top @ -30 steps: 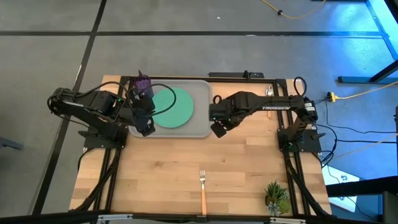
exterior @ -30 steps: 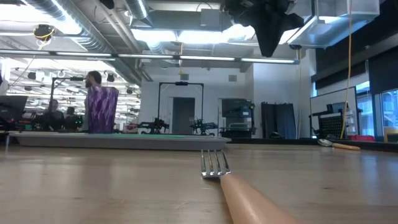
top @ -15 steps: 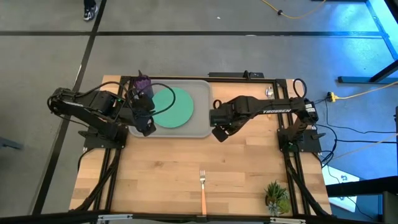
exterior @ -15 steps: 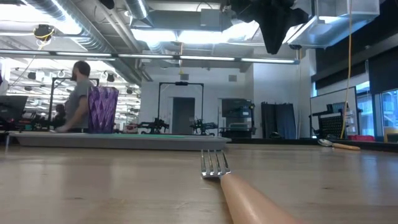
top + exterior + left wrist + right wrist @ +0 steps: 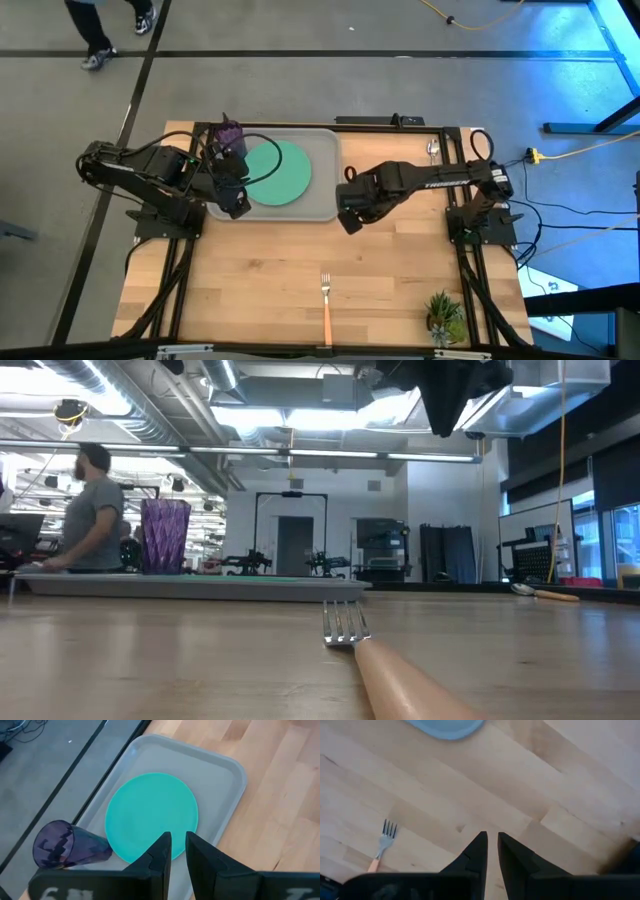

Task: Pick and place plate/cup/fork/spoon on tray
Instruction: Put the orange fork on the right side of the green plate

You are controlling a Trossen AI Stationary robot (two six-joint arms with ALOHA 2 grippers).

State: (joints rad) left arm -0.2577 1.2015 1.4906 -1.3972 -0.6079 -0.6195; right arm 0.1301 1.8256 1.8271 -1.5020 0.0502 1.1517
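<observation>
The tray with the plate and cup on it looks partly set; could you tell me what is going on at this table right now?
The robot is putting nothing onto the grey tray. The teal plate and the purple cup already sit on it. The fork lies on the bare wood near the front edge, and the spoon near the far right corner. The right gripper hangs empty above the wood just off the tray, with the fork ahead of it. The left gripper waits empty at the tray's left end.

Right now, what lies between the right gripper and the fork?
Only bare wooden table lies between the right gripper and the fork, as the high view shows.
</observation>
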